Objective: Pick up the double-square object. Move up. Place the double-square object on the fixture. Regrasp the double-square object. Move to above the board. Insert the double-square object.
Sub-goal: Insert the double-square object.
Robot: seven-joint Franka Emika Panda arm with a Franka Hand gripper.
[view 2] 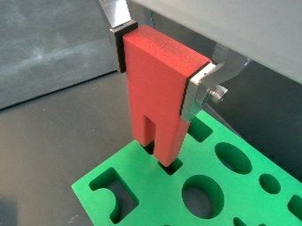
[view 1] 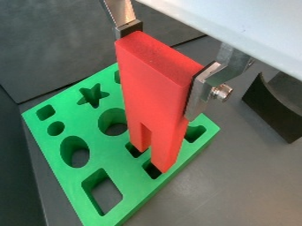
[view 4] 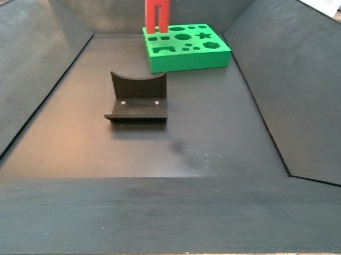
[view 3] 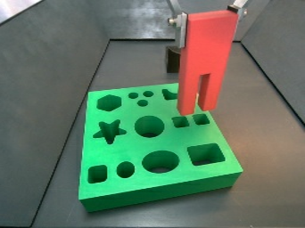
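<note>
Double-square object, prongs down at the board, clamped by gripper: slight misalignment risks jamming on hole edges.

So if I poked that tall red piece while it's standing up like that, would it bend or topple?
The double-square object looks like rigid, solid plastic, so it would probably not bend. It is tall and narrow on two thin prongs, so alone it might tip. Now the gripper above the board has its jaws clamped on its top, so it likely stays put.
</note>
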